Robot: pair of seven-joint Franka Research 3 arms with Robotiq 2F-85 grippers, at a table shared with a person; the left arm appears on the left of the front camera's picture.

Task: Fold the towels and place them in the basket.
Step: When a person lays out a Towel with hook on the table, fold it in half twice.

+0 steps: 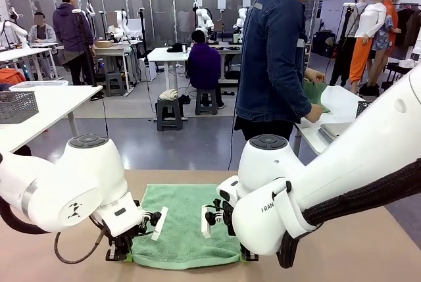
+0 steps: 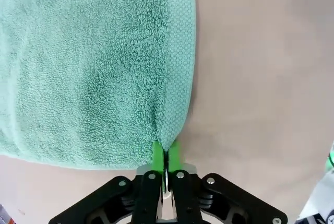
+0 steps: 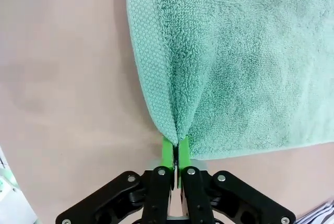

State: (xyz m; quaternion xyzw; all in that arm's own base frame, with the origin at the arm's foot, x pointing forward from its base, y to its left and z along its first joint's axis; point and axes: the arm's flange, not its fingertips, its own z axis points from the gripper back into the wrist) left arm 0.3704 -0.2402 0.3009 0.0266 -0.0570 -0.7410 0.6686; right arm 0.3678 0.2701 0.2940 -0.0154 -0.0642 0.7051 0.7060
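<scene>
A mint green towel lies flat on the tan table between my two arms. My left gripper is shut on the towel's near left corner; in the left wrist view the green pads pinch the towel at its hem. At the near right corner my right gripper is also shut on the cloth, and the right wrist view shows its pads clamping the towel edge. The basket is on the white table at the far left.
A person in a denim jacket stands at the far side, turned toward a side table and holding a green cloth. Bare tan tabletop lies on either side of the towel.
</scene>
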